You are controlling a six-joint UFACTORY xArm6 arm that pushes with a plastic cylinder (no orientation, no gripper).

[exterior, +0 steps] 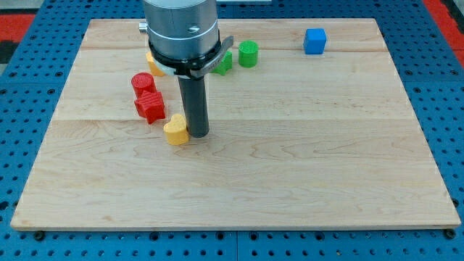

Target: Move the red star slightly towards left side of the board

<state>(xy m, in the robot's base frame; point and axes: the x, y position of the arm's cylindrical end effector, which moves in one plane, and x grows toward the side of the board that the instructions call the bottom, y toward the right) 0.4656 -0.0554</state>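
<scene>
Broadly, the worktop (pixel 290 174) is spanned by pale wood, and the red star (pixel 150 107) is taken as landmark. No gripper is fitted, so no jaw state can be told; my tip (pixel 196 135) is planted to the star's right and slightly lower, touching a yellow heart (pixel 175 130). That heart sits between tip and star, likely obstructing a clean leftward push. A red cylinder (pixel 143 83) is just above the star; green blocks (pixel 239 56) and a blue cube (pixel 315 41) are well apart, up-right.

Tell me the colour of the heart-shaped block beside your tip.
Yellow. The heart block sits just to the view's left of my tip, clearest in the camera view.
</scene>
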